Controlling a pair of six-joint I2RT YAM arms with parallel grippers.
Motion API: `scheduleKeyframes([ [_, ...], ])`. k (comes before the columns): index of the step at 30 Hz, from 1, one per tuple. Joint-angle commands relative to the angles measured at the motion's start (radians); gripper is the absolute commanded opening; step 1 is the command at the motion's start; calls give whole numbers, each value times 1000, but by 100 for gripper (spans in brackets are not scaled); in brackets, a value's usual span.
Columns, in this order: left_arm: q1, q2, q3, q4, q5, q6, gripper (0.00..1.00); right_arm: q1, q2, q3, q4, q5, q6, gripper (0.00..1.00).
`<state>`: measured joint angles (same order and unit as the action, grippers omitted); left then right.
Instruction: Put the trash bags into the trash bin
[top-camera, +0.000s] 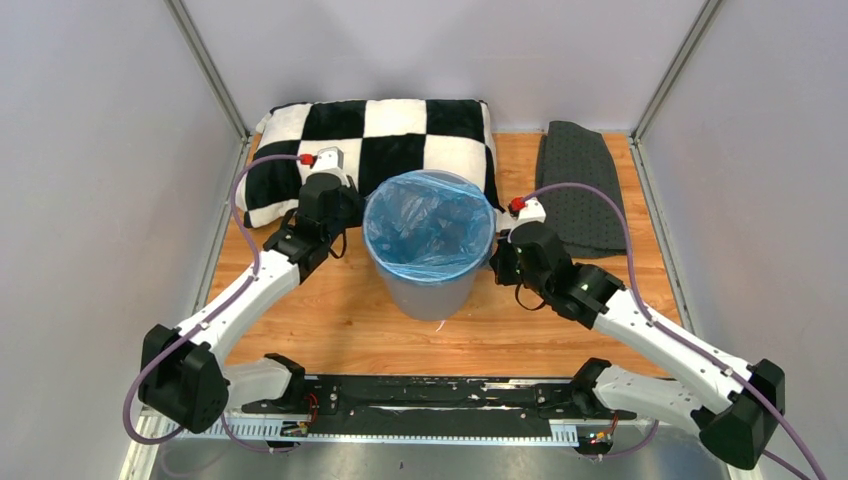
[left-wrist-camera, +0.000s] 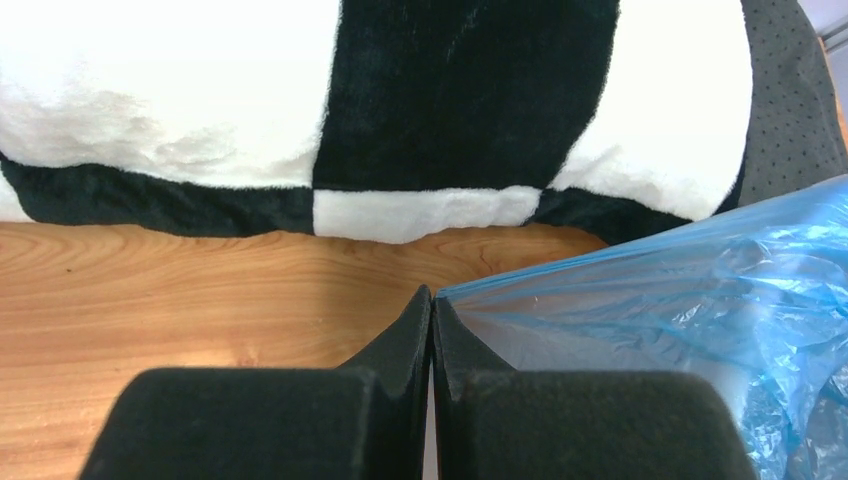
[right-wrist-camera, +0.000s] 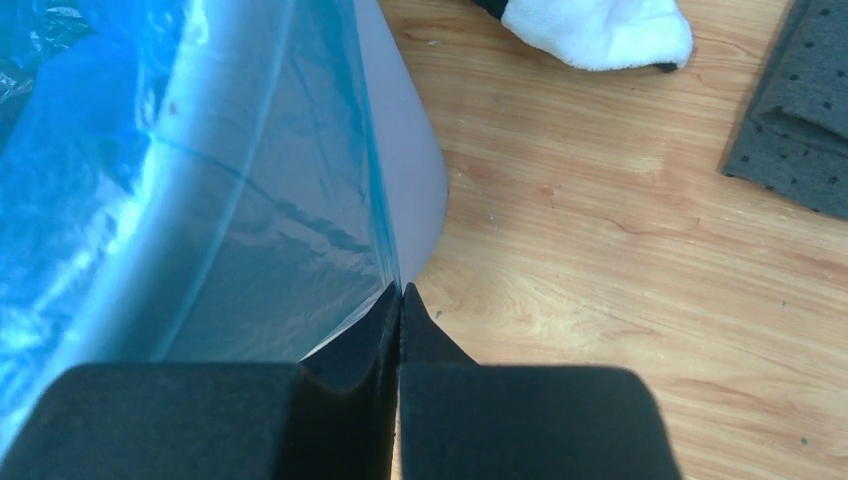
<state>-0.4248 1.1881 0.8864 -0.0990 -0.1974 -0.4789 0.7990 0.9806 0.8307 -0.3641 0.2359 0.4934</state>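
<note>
View from overhead: trash bin (top-camera: 430, 298), light grey, upright at mid-table (top-camera: 330, 325). Inside it, trash bag (top-camera: 430, 225), translucent blue, lining the walls with the hem folded out over the rim. Against the bin's left rim, left gripper (top-camera: 355, 212); against its right rim, right gripper (top-camera: 500, 255). Opposite sides, judged so as to draw the hem down evenly. Behind the bin, checkered pillow (top-camera: 400, 125); behind and to its right, dotted grey mat (top-camera: 580, 185); neither part of the work.

View from left wrist: left gripper (left-wrist-camera: 432, 300) clenched, jaws flat together, a corner of the trash bag (left-wrist-camera: 680, 290) running straight into the tips. Judged a pinch on the film beside the bin. Bare wood between bin and pillow.

View from right wrist: right gripper (right-wrist-camera: 402, 290) clenched likewise, hem of the trash bag (right-wrist-camera: 250, 150) meeting the tips low on the trash bin (right-wrist-camera: 412, 170) wall, film drawn smooth over the rim above. Mat and a white pillow corner well apart beyond the bin.

Progress, as judged: bag seated, hem not yet let go.

Markings: no brand, label or lettering legible on bin, bag, pillow, mat or arms.
</note>
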Motion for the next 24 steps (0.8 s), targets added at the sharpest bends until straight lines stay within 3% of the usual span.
scheduleKeyframes([
  [1, 23, 62, 15, -46, -57, 24, 0, 20, -32, -20, -220, 26, 8, 0],
  [10, 23, 176, 66, -32, -70, 31, 0, 30, -57, -17, -243, 52, 5, 0],
  [17, 23, 235, 107, -34, -90, 44, 0, 40, -68, 67, -251, -16, 1, 0],
  [24, 24, 243, 145, -36, -64, 51, 0, 107, -3, 45, -233, 21, 23, 0],
])
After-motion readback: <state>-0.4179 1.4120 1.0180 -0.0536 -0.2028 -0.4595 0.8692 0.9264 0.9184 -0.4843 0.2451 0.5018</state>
